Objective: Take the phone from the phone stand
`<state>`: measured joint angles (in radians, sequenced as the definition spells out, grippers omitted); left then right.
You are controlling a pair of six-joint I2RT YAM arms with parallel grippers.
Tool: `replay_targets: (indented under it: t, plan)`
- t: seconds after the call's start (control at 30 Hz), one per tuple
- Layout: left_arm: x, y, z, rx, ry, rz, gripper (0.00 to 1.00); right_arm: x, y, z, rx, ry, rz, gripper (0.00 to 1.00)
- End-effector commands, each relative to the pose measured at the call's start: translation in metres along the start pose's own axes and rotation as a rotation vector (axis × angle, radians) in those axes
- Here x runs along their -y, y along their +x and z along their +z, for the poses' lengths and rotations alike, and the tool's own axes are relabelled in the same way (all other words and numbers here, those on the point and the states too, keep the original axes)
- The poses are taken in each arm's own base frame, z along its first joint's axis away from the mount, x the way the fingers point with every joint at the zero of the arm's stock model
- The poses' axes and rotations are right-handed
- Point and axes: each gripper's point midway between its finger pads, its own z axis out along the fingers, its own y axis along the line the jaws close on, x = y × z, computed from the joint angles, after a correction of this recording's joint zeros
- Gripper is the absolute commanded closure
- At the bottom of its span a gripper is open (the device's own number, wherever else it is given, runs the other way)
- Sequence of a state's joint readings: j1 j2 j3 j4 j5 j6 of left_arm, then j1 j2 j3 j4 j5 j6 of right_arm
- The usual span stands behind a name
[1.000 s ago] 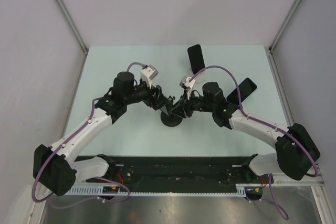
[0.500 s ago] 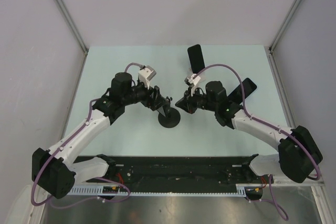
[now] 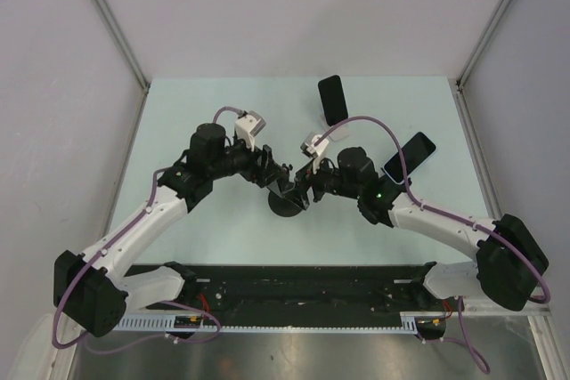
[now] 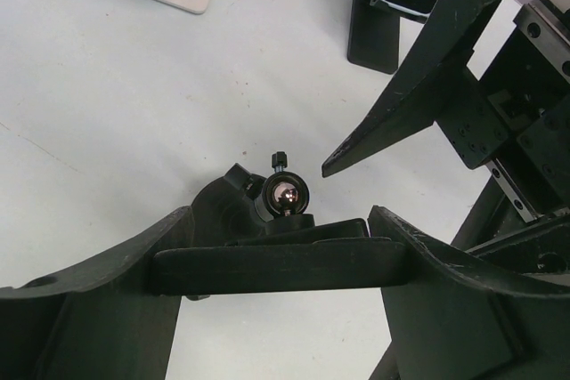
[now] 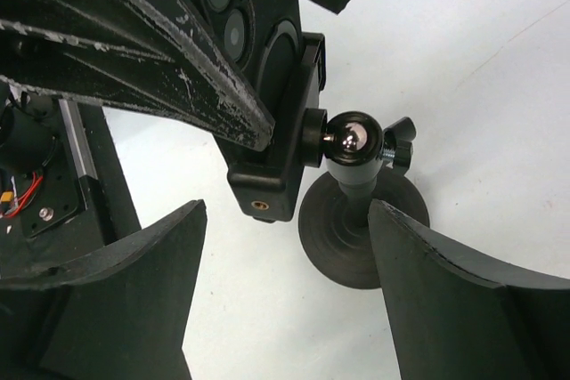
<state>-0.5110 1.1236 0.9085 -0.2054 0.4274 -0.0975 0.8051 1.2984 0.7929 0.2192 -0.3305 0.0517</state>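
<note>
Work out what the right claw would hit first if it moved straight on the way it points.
Probably the black phone stand, at its shiny metal ball joint, which sits just ahead between the fingers of the open right claw. Depth is unclear; the black clamp bracket beside it could touch first.

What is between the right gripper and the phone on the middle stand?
The left gripper's finger lies across the phone in the right wrist view; the open right gripper faces the stand's ball head instead.
</note>
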Motion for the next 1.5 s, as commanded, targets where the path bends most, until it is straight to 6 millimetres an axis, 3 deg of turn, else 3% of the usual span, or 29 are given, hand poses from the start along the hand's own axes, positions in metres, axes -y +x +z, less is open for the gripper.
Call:
replay_targets:
  t: [0.0, 0.3, 0.47, 0.6, 0.63, 0.7, 0.73, 1.17, 1.47]
  plan:
    - [0.011, -0.029, -0.003, 0.096, 0.028, 0.034, 1.00, -0.001, -0.023, 0.006, 0.094, 0.016, -0.029, 0.22]
    - [0.015, -0.028, -0.002, 0.091, 0.043, 0.033, 1.00, -0.005, -0.021, 0.018, 0.096, 0.002, -0.025, 0.28]
    - [0.016, -0.029, -0.003, 0.095, 0.048, 0.039, 1.00, 0.004, -0.020, 0.019, 0.092, 0.053, -0.017, 0.41]
    - [0.017, -0.029, -0.005, 0.098, 0.052, 0.054, 1.00, 0.007, -0.020, 0.017, 0.090, 0.075, -0.016, 0.66]
    - [0.018, -0.028, -0.005, 0.096, 0.055, 0.057, 1.00, 0.008, -0.021, 0.016, 0.091, 0.077, -0.019, 0.78]
    - [0.019, -0.029, -0.006, 0.097, 0.060, 0.068, 1.00, 0.008, -0.020, 0.014, 0.086, 0.083, -0.018, 0.88]
    - [0.020, -0.029, -0.007, 0.097, 0.068, 0.071, 1.00, 0.010, -0.020, 0.013, 0.083, 0.093, -0.019, 0.99]
    - [0.028, -0.016, -0.008, 0.004, 0.174, 0.129, 1.00, 0.029, -0.017, -0.012, 0.037, 0.096, -0.011, 1.00]
    - [0.025, -0.011, -0.008, -0.030, 0.166, 0.140, 1.00, 0.020, -0.014, -0.018, 0.019, 0.004, -0.007, 1.00]
